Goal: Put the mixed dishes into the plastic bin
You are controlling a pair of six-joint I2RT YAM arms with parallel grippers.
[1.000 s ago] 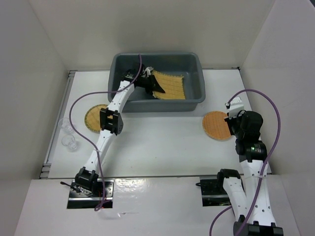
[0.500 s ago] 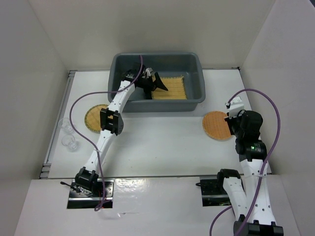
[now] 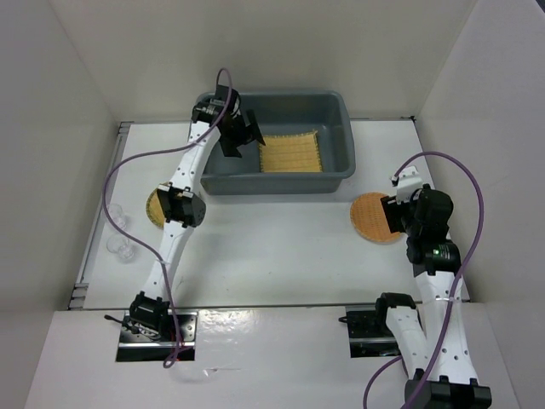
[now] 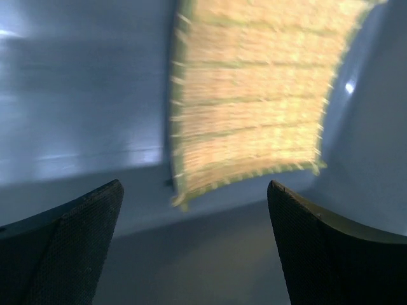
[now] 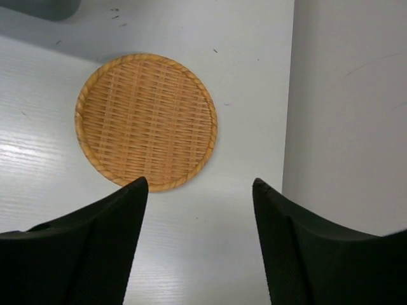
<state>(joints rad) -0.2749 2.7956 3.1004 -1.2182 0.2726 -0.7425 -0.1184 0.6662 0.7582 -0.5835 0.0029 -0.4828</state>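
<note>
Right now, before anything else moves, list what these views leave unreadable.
- Top view: the yellow-tan disc is partly hidden by the left arm.
- Top view: the glass cups are too small and clear to count.
- Left wrist view: the bamboo mat is blurred, its far edge cut off by the frame.
- Top view: the right gripper covers the right side of the orange-brown disc.

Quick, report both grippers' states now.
Left gripper: open, empty, near the square yellow slatted bamboo mat.
Right gripper: open, empty, near the round orange-brown woven disc.

Overhead view spans table; wrist views look down closely (mat, disc shared).
</note>
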